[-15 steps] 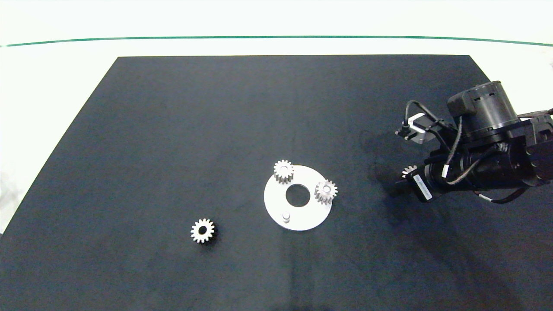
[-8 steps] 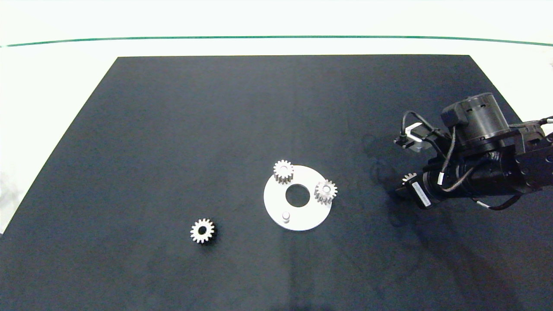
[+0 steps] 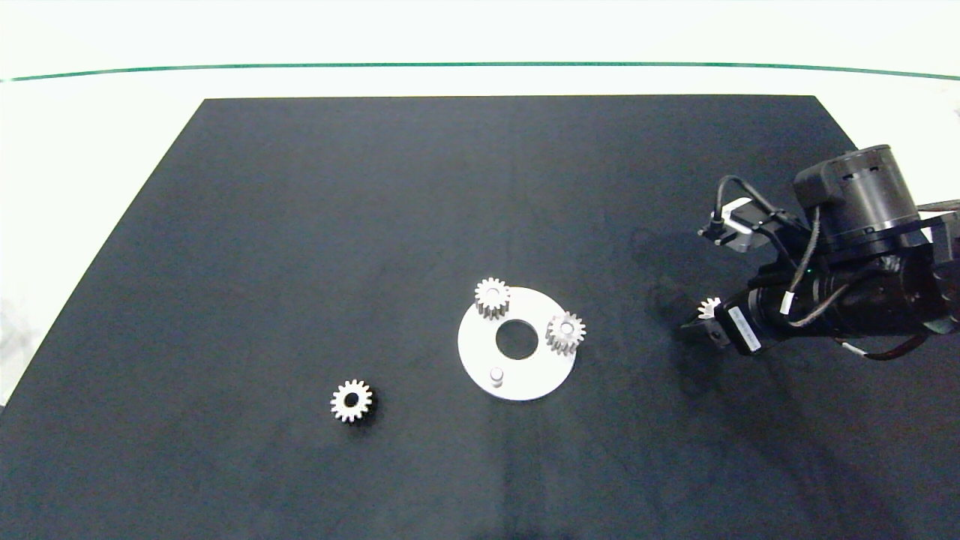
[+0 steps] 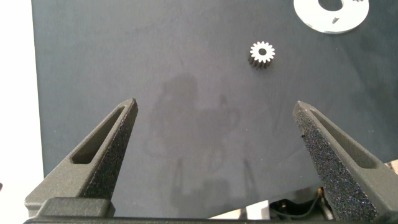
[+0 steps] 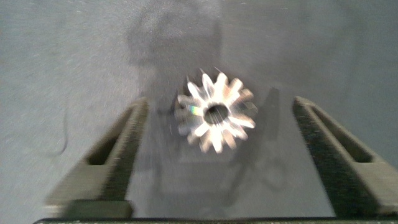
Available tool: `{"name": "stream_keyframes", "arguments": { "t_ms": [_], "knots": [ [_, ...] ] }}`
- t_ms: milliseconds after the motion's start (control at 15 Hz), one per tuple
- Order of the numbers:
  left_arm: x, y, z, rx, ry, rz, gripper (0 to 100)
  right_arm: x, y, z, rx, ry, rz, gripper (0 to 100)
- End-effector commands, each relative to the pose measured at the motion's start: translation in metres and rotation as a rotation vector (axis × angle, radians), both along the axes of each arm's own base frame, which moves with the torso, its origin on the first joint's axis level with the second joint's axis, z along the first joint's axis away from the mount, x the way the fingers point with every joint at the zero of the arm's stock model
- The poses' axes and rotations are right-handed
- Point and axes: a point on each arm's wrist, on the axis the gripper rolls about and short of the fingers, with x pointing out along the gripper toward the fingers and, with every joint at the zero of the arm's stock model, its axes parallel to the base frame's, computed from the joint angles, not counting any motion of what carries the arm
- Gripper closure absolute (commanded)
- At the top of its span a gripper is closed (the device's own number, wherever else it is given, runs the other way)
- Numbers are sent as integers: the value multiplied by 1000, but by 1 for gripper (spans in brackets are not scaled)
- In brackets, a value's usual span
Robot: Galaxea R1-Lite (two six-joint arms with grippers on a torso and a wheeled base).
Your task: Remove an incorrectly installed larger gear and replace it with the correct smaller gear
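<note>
The larger gear, with a white star-like face and dark flanks, lies flat on the black mat left of the white round plate; the left wrist view shows this larger gear too. The smaller gear lies on the mat at the right. My right gripper is over it. In the right wrist view the smaller gear sits between the open fingers of the right gripper, touching neither. My left gripper hovers open above bare mat, outside the head view.
Two small silver gears stand on the plate's far and right pegs. A bare peg stands at its near edge, and a hole is at its centre. The mat's right edge runs close behind the right arm.
The right arm dipped toward the mat, then shifted slightly to the right. The smaller gear stays at about the same spot under the gripper. The right gripper opened; nothing else moved.
</note>
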Motion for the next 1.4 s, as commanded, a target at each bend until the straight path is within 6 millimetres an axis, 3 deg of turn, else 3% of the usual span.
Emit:
{"name": "stream_keyframes", "arguments": {
  "t_ms": [67, 333, 533, 667, 1067, 1400],
  "knots": [
    [6, -1, 1, 35, 26, -14, 0, -39, -13, 26, 25, -95, -1, 0],
    [24, -6, 3, 43, 120, -108, 0, -103, -40, 57, 88, -261, -34, 0],
    [42, -10, -1, 41, 221, -221, 0, -142, -52, 62, 111, -337, -37, 0],
    [50, -12, -2, 58, 263, -270, 0, -155, -57, 61, 117, -363, -49, 0],
    [95, -26, 1, 111, 294, -303, 0, -175, -66, 58, 124, -398, -76, 0],
    [124, -35, -23, 199, 336, -345, 0, -174, -66, 55, 154, -387, -93, 0]
  ]
}}
